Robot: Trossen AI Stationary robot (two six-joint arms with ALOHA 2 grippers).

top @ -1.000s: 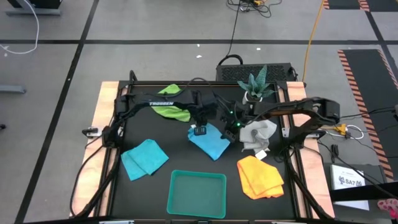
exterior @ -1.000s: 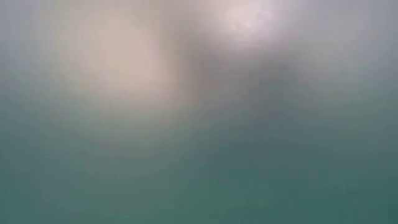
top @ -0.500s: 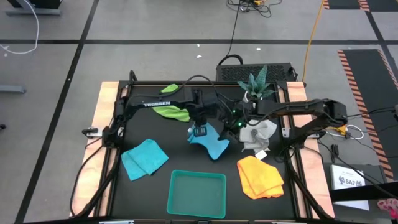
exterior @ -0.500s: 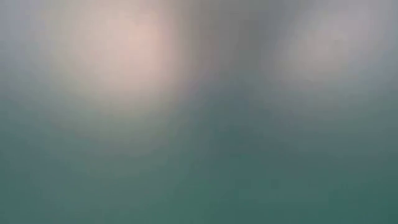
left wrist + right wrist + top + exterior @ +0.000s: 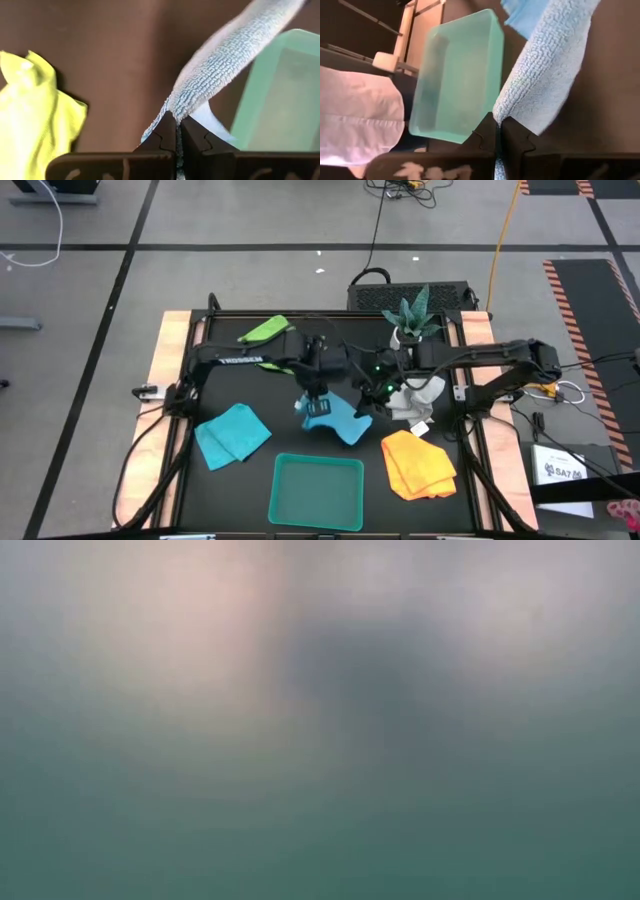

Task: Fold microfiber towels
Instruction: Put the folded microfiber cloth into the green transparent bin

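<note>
Black matting covers the table [image 5: 290,450], and at its middle both arms hold one turquoise towel [image 5: 340,418] raised between them. The left gripper [image 5: 318,406] has its jaws closed on one edge; the right gripper [image 5: 368,404] has its jaws closed on the opposite edge. A second turquoise towel [image 5: 232,435] lies left of the teal tray [image 5: 318,492], the yellow-orange towel [image 5: 418,464] right of it, the lime green towel [image 5: 263,331] at the back, the grey-white towel [image 5: 425,392] beside the right arm.
</note>
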